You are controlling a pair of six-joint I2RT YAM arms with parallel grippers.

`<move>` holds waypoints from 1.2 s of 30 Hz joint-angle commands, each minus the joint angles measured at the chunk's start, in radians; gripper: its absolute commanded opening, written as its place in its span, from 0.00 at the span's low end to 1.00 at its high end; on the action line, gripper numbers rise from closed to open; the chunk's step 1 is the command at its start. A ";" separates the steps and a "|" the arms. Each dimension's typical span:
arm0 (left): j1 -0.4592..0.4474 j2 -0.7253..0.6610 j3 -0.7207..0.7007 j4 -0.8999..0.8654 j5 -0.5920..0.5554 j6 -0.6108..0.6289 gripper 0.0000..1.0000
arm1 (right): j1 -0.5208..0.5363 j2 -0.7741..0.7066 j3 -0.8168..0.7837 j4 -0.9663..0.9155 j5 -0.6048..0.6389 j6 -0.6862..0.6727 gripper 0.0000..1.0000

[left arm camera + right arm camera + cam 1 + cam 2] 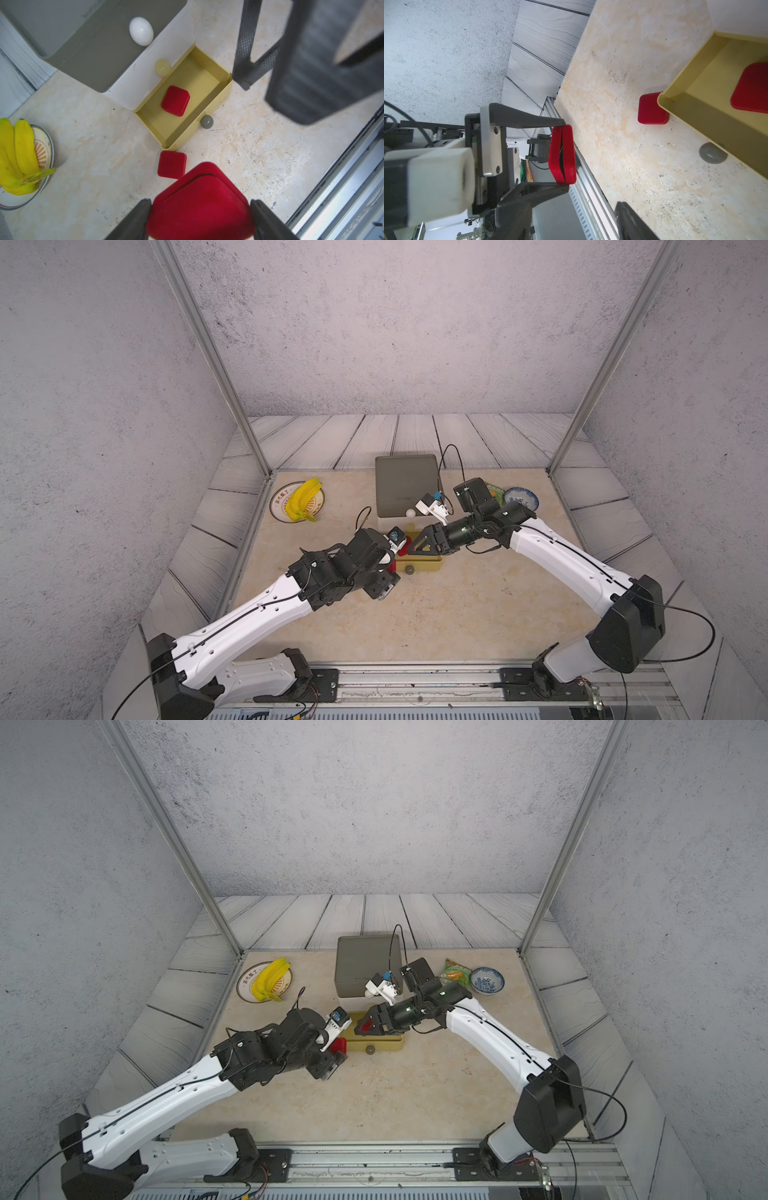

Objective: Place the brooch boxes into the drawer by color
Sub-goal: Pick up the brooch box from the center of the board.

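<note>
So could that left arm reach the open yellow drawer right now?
Probably not cleanly: the yellow drawer is open with room beside one red box, but the right gripper hangs close by it, crowding the left gripper and its held box.

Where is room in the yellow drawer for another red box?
The drawer floor is bare between the red box inside and the wall by the right gripper. Its left front corner is crowded: a loose red box sits outside it.
</note>
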 commanded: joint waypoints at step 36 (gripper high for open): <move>-0.048 0.057 0.050 0.033 -0.037 0.011 0.61 | 0.146 0.099 -0.077 0.282 0.027 0.201 0.28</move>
